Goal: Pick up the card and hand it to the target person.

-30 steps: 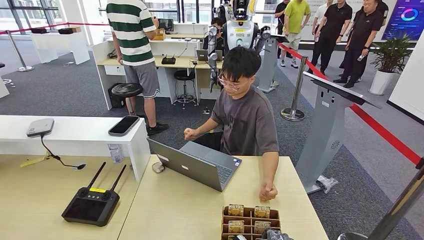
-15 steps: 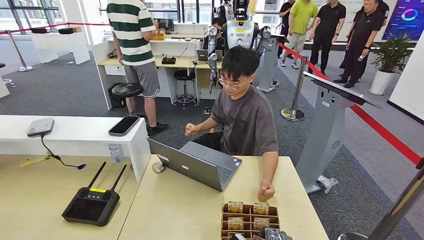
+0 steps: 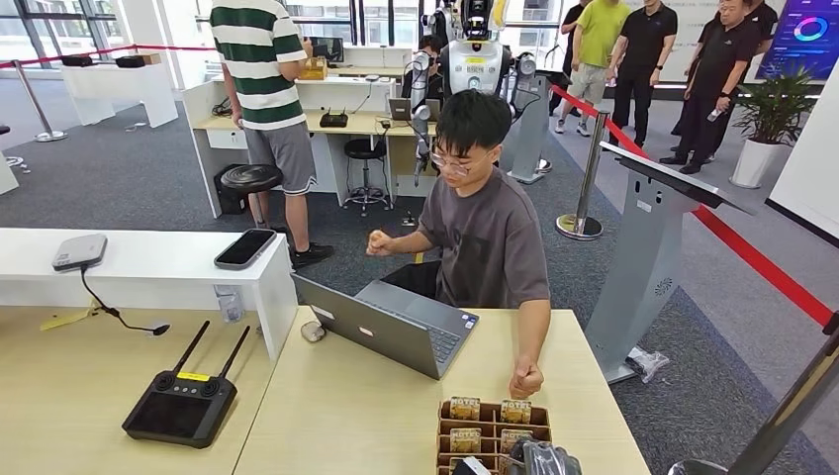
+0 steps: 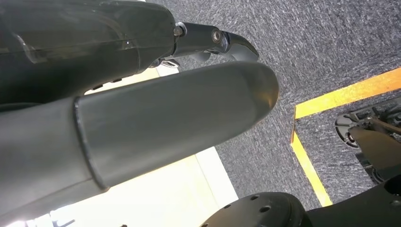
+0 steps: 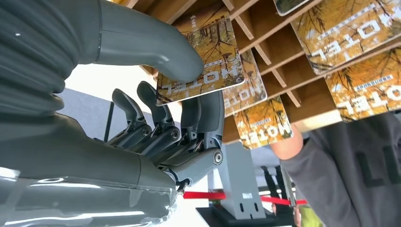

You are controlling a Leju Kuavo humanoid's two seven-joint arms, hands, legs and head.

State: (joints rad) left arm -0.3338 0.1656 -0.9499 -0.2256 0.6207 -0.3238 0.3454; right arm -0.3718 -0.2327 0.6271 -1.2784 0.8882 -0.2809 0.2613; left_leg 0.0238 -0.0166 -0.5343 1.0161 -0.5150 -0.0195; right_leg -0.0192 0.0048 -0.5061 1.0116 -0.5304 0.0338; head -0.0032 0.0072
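Your right robot hand (image 5: 179,118) pinches an autumn-print hotel card (image 5: 201,56) above the slotted wooden card rack (image 3: 495,435); left robot hand (image 4: 142,118): grip indeterminate.

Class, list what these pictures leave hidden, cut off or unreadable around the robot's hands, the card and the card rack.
- Right hand: cut off by the head view's bottom edge.
- Card: partly covered by the thumb in the right wrist view.
- Rack: near rows cut off by the same edge.
- Left hand: its own cover blocks the fingers; open or shut unclear.
- Card print: beyond "HOTEL", too small to read.
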